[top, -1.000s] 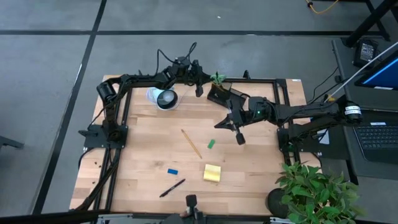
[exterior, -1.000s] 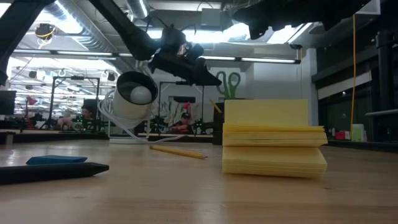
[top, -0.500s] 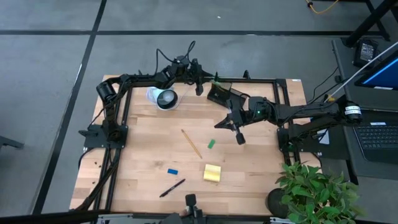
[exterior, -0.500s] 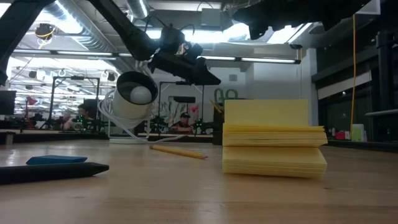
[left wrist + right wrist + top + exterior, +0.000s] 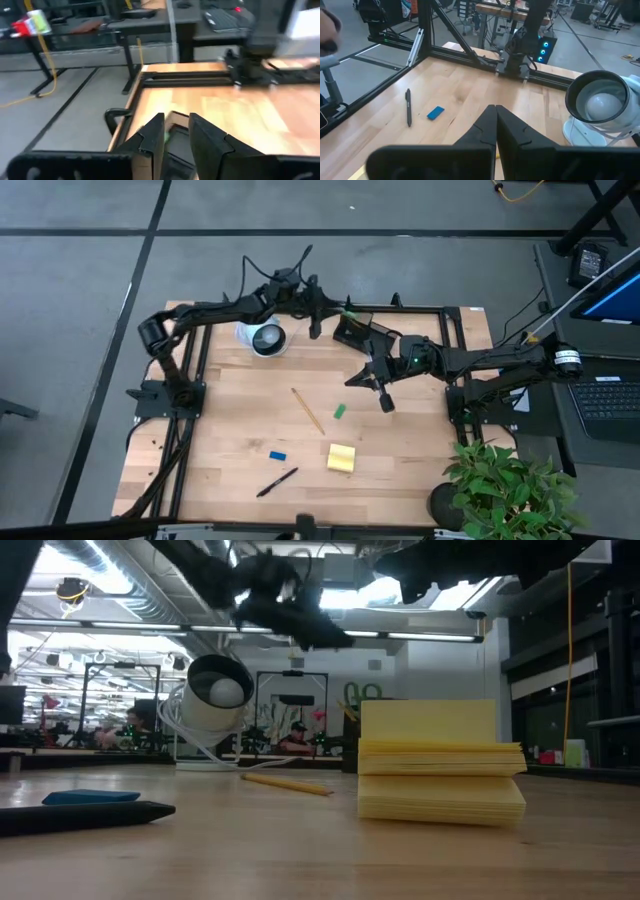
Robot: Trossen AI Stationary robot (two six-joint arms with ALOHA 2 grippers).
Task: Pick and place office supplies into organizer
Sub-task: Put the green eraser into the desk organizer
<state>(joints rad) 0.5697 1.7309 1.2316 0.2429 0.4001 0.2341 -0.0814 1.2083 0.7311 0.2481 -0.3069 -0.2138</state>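
At the far edge of the table: the organizer point(image 5: 352, 330), a small black tray, stands against the frame rail. Green scissor handles point(image 5: 362, 693) rise from it, seen from table height, so the scissors appear to be stored already.

Left gripper point(image 5: 317, 320): raised just beside the organizer on the white device's side. Its own wrist camera shows the fingers point(image 5: 151, 140) parted by a narrow gap with nothing between them, looking out nearly level over the tray; probably a release position above the compartment.

Right gripper point(image 5: 385, 402): hangs over the middle of the table, fingers pressed together, holding nothing. Judged to be waiting.

White round device point(image 5: 262, 337): near the far-left corner, not part of the task.

Items loose on the wood:
- pencil point(image 5: 307, 410), lying diagonally near the centre;
- small green piece point(image 5: 339, 411), just beside the pencil;
- blue eraser point(image 5: 277, 455), nearer the front;
- yellow sticky pad point(image 5: 341, 458), flat, beside the eraser and apart from it;
- black pen point(image 5: 276, 482), nearest the front edge.

These lie well apart from one another, which likely allows each a clean single grasp. Judgement: task partly done.
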